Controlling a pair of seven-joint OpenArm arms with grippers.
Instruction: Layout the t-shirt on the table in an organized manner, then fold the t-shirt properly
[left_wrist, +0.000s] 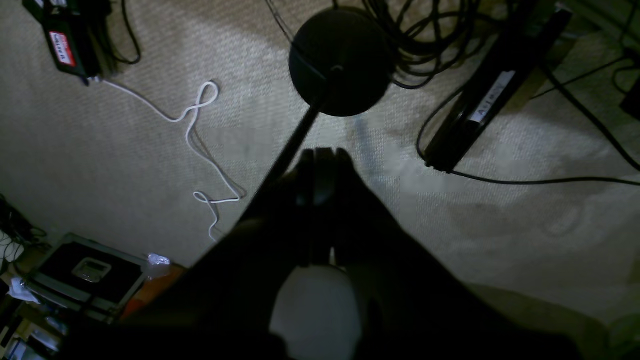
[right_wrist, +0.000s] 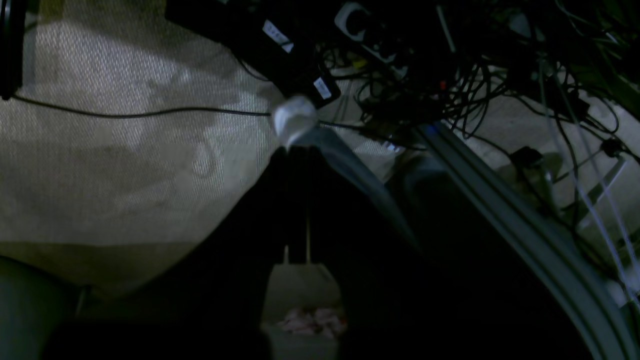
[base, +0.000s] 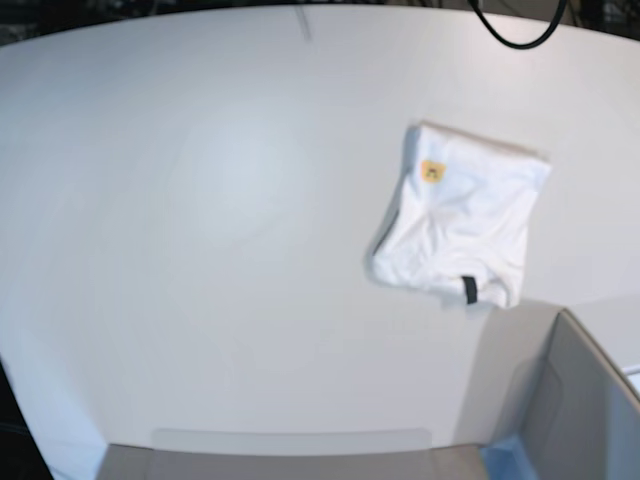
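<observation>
The t-shirt (base: 460, 220) lies as a small, roughly square white bundle on the right part of the table (base: 200, 200). A small yellow print patch and a black tag show on it; the large print is hidden. Neither gripper shows in the base view. In the left wrist view my left gripper (left_wrist: 320, 155) is a dark silhouette with its fingers together, holding nothing, over carpeted floor. In the right wrist view my right gripper (right_wrist: 299, 150) is also dark, with fingers together and empty, over the floor. Both are away from the shirt.
A grey bin (base: 585, 400) stands at the table's near right corner, and a grey panel (base: 280, 460) runs along the near edge. Below the arms the floor holds a black round stand base (left_wrist: 340, 60), a white cable (left_wrist: 200, 115) and tangled black cables (right_wrist: 450, 75).
</observation>
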